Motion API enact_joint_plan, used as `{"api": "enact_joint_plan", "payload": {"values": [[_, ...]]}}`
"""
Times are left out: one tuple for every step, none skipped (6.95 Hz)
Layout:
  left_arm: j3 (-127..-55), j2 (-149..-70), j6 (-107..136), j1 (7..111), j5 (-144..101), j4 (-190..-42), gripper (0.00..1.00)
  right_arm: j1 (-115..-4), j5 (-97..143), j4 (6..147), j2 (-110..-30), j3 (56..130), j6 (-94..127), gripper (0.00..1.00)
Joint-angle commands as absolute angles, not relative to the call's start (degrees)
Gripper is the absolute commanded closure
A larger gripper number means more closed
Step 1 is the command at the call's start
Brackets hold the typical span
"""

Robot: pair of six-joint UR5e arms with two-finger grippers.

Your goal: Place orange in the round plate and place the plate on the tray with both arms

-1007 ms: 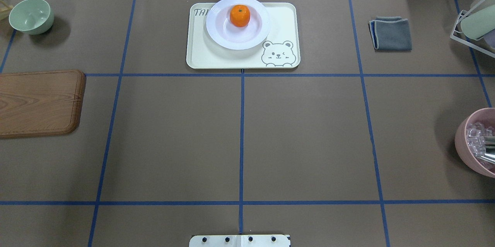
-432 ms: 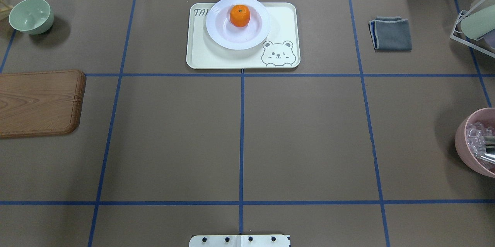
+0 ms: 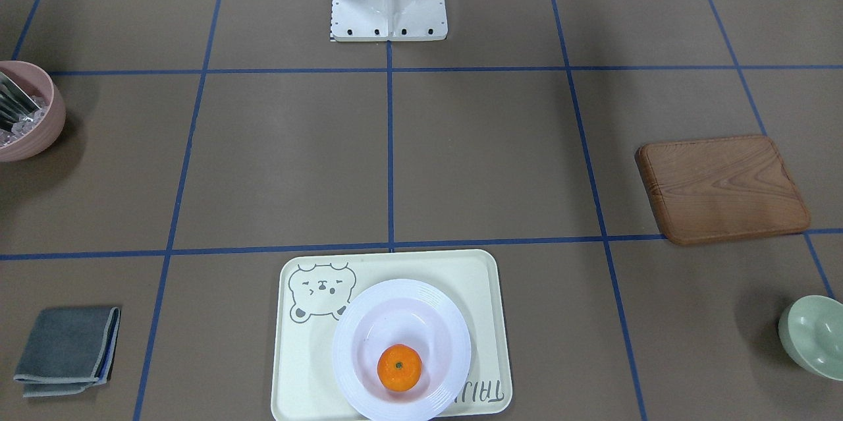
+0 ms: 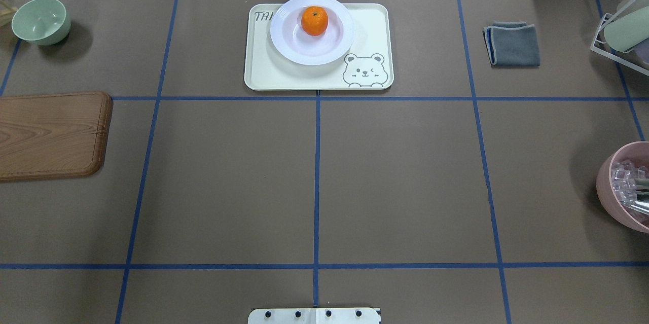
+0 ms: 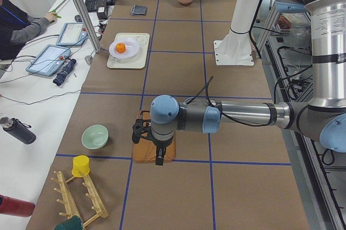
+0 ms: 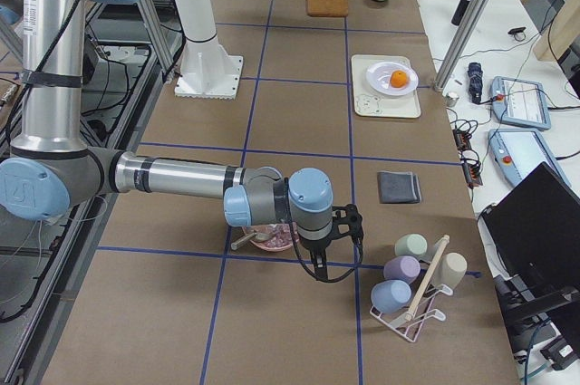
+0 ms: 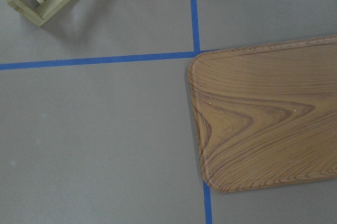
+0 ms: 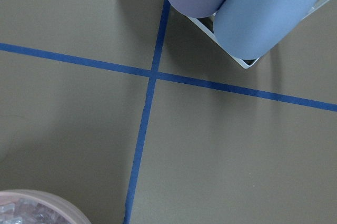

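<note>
The orange (image 4: 314,21) (image 3: 399,367) sits in the white round plate (image 4: 285,46) (image 3: 348,376). The plate rests on the cream bear tray (image 4: 376,25) (image 3: 308,368) at the table's far middle. Both arms are well away from it and outside the overhead and front-facing views. In the exterior left view my left gripper (image 5: 158,159) hangs over the wooden board (image 5: 154,153). In the exterior right view my right gripper (image 6: 319,274) hangs beside the pink bowl (image 6: 272,240). I cannot tell whether either is open or shut. Neither wrist view shows any fingers.
A wooden board (image 4: 50,134) and a green bowl (image 4: 40,21) lie on the left. A folded grey cloth (image 4: 513,43), a cup rack (image 4: 623,35) and a pink bowl (image 4: 626,187) holding clear pieces stand on the right. A person sits at a side desk (image 5: 21,27).
</note>
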State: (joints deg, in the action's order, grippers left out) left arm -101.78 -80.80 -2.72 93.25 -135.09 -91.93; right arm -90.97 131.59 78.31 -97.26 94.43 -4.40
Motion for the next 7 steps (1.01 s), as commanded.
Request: {"api": "enact_joint_plan", "payload": {"values": [[-101.7,-80.8,-2.7,93.3,-135.1,-91.9,0.02,-91.0,131.7,78.3,-97.3,94.7,-4.4,0.00],[-101.7,-80.6,-2.7,93.3,-135.1,-91.9,0.02,-91.0,131.7,78.3,-97.3,94.9,-4.4,0.00],[-101.7,-80.6,-2.7,93.3,-135.1,-91.9,0.02,-91.0,131.7,78.3,-97.3,95.0,-4.4,0.00],[-101.6,-80.6,-2.7,93.3,-135.0,-91.9,0.02,-91.0,131.7,78.3,-97.2,95.0,-4.4,0.00],[-101.6,-80.6,-2.7,93.3,-135.0,-91.9,0.02,-91.0,131.7,78.3,-97.3,95.1,-4.4,0.00],[-101.7,-80.1,-2.7,93.3,-135.0,-91.9,0.02,-91.0,131.7,78.3,-97.3,95.1,-4.4,0.00],[-101.7,-80.0,-2.7,93.3,-135.0,-91.9,0.02,-91.0,131.7,78.3,-97.3,95.0,-4.4,0.00]]}}
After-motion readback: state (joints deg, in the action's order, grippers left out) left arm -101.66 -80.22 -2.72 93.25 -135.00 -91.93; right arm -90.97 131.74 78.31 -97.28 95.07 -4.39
